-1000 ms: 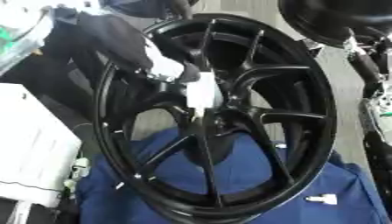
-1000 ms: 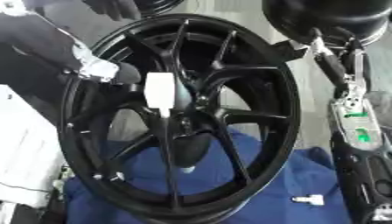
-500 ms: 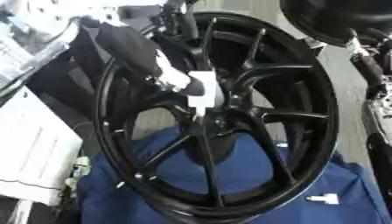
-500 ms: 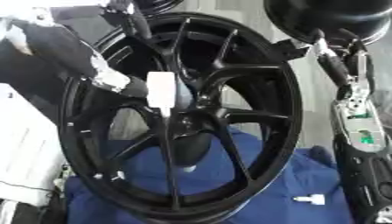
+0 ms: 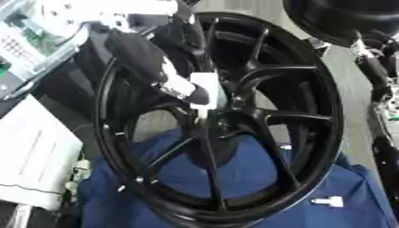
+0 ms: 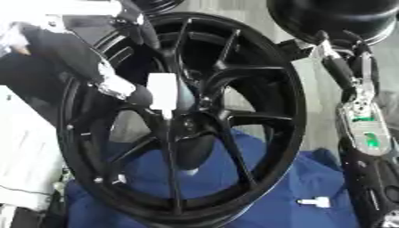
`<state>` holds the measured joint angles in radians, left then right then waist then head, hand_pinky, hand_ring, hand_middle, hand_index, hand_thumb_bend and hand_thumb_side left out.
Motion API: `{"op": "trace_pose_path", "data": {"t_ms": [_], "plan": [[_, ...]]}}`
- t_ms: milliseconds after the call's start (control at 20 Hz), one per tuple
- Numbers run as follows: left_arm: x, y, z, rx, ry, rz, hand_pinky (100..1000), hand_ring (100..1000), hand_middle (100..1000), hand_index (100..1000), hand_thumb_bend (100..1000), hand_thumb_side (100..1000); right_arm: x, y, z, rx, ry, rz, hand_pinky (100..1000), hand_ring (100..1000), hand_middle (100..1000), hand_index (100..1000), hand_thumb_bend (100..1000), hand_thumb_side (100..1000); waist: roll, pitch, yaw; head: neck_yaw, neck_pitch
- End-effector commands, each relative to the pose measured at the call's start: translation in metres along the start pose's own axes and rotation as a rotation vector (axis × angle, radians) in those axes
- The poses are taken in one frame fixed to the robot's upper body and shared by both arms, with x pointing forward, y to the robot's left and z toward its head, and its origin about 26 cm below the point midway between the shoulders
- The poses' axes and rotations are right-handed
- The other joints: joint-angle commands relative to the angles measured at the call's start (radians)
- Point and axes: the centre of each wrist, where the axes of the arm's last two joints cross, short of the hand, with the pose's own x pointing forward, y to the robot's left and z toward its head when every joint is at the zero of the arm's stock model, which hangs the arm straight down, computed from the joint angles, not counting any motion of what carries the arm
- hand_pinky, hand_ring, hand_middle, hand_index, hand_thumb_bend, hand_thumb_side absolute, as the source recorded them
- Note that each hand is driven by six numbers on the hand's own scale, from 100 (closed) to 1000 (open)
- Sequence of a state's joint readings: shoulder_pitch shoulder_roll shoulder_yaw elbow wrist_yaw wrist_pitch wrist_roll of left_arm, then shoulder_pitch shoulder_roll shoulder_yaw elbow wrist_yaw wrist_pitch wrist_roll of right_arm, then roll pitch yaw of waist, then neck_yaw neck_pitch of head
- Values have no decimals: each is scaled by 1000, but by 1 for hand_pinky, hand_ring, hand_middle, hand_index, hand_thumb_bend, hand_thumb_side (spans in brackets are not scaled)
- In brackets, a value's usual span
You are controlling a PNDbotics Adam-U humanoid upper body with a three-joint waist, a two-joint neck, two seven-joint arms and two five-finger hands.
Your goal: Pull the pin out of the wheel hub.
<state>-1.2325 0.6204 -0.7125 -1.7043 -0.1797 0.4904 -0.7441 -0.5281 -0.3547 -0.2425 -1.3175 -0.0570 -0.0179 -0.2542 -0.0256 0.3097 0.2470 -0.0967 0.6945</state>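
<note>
A black multi-spoke wheel [image 5: 311, 102] stands tilted on a blue cloth [image 5: 257, 178]. A white pin [image 5: 206, 85] with a thin stem sticks out just above the hub [image 5: 214, 122]. My left hand [image 5: 181, 87] reaches in from the upper left across the rim, and its dark fingers are spread open, one fingertip by the pin's left side. My right hand [image 6: 364, 133] rests at the right edge beside the wheel with its fingers straight and pointing up, holding nothing.
A small white part [image 5: 327, 201] lies on the cloth in front of the wheel. A white box [image 5: 31, 156] sits at the left, with equipment [image 5: 31, 40] behind it. A dark round object [image 5: 343, 18] hangs at the top right.
My left forearm has swung lower over the wheel's upper left rim, and its fingers have stayed at the pin. The pin still sits at the hub. The right hand has not moved.
</note>
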Motion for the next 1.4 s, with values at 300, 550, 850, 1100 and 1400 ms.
{"op": "trace_pose_path", "data": {"t_ms": [300, 550, 850, 1100, 1400], "plan": [[2, 5, 0, -156, 94, 92, 886, 813, 767, 796, 658, 465, 8, -1, -5, 4, -23, 10, 871, 715, 722, 844, 467, 442, 3, -15, -3, 7, -18], [2, 2, -5, -147, 115, 54, 888, 812, 767, 796, 661, 433, 8, 0, -4, 7, -22, 11, 871, 714, 721, 844, 468, 442, 3, -14, -5, 12, -19], [1, -1, -16, -137, 142, 24, 888, 809, 761, 790, 644, 434, 7, 1, -3, 13, -17, 10, 871, 714, 721, 844, 470, 444, 4, -12, -10, 23, -19], [-4, -4, -23, -148, 147, 23, 889, 808, 757, 786, 638, 437, 6, 1, -3, 13, -14, 11, 872, 714, 721, 844, 470, 444, 4, -8, -14, 28, -19], [-7, -7, -28, -162, 144, 16, 879, 785, 733, 755, 617, 424, 7, 2, -3, 14, -16, 8, 872, 714, 720, 844, 470, 444, 3, -6, -16, 30, -19]]}}
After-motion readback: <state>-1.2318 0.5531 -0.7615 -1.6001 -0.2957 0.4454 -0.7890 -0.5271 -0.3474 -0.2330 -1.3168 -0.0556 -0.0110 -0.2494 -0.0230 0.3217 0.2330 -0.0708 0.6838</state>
